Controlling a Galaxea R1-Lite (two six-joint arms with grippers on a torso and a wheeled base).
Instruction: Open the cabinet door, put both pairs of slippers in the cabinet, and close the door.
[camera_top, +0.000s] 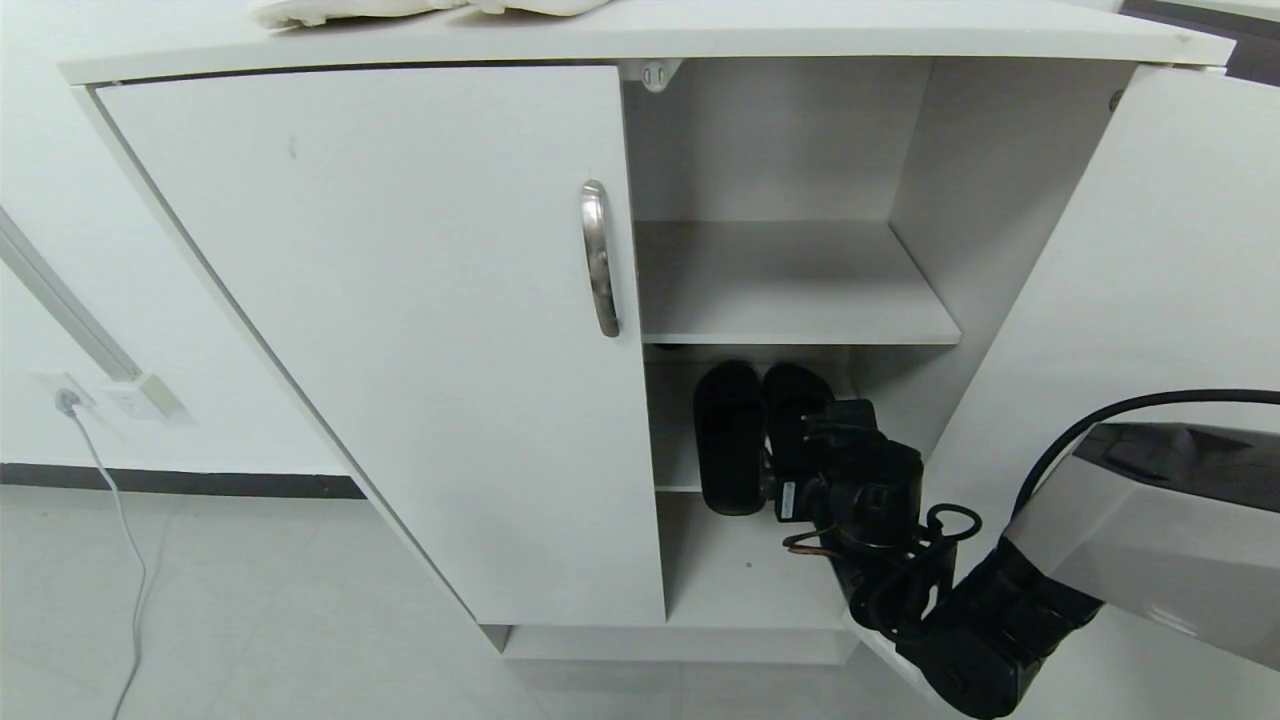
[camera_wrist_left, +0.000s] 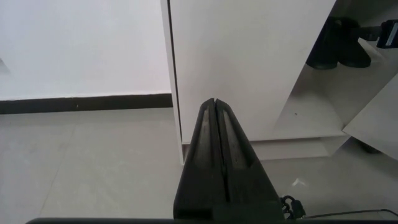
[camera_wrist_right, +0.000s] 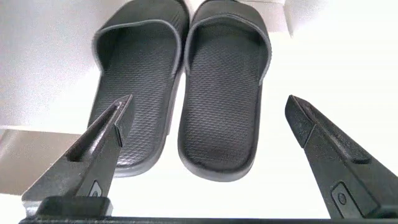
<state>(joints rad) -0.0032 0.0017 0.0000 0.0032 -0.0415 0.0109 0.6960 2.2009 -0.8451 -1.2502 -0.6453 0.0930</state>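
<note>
Slippers (camera_top: 730, 440), the black pair, lie side by side on the lower shelf (camera_top: 672, 440) of the cabinet (camera_top: 400, 300), right gripper (camera_wrist_right: 208, 104) fingers spread wide at their heels, so back straight out without snagging them; left gripper (camera_wrist_left: 214, 106) fingers sit pressed together.

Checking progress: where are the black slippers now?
Head view: black slippers sit on the cabinet's lower shelf, right side, just beyond the open right gripper.

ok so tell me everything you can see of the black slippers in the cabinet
The pair of black rubber-looking slide slippers lies side by side, soles down, toes inward, on the white cabinet's lower shelf. Wide straps, finely textured footbeds. The open right pincer sits at the heels, not gripping them.
</note>
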